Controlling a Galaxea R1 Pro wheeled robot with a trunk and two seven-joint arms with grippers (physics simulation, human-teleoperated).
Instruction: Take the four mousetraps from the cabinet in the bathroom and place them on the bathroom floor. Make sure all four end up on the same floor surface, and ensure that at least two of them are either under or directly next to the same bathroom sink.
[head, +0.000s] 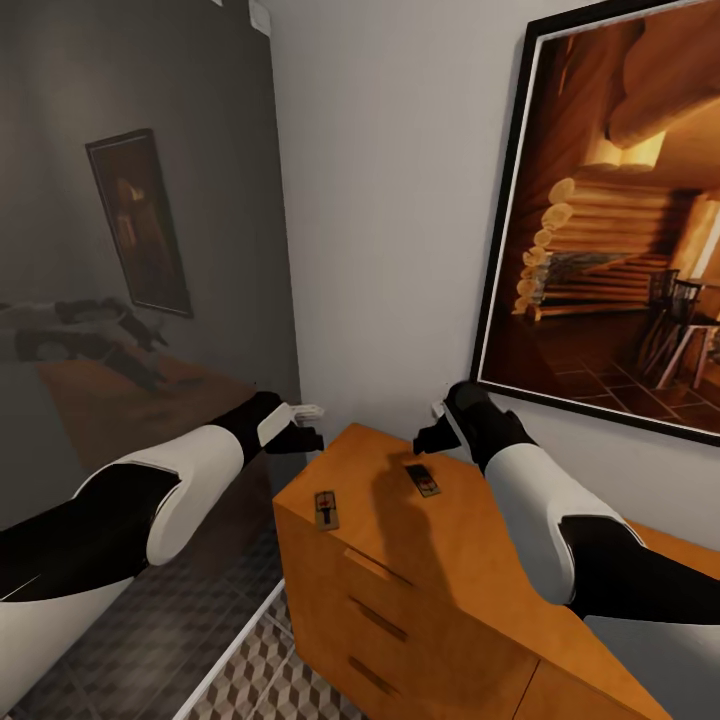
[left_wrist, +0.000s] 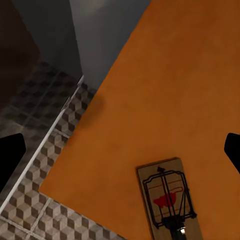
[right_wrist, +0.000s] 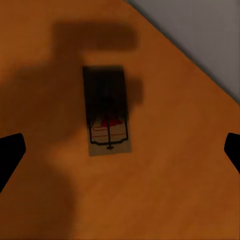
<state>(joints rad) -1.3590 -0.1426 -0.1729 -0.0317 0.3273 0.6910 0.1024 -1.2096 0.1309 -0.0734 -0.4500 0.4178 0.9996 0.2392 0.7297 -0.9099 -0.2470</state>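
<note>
Grey and white bathroom walls meet in a corner behind a wide, low, orange-brown wooden cabinet (head: 440, 590) with slim bar handles on its drawers. At far left, a dark glass panel reflects the robot. Below it, cube-patterned brown, beige and white floor tiles (head: 250, 680) run alongside the cabinet.

Moving rightward, the left gripper (head: 300, 425) hangs above the cabinet's near-left corner; in its wrist view the black fingertips (left_wrist: 10, 155) sit far apart, empty. Just beside it on the cabinet top lies a small flat brown wooden mousetrap with a wire spring and red mark (head: 326, 508). A second, similar mousetrap (head: 423, 480) lies further right, in the arm's shadow, nearly under the right gripper (head: 435, 432), whose fingers are also spread wide and hold nothing. A large black-framed picture of a log cabin (head: 610, 230) fills the right wall.

Two traps are visible, both on the cabinet, so no placement seems done.
</note>
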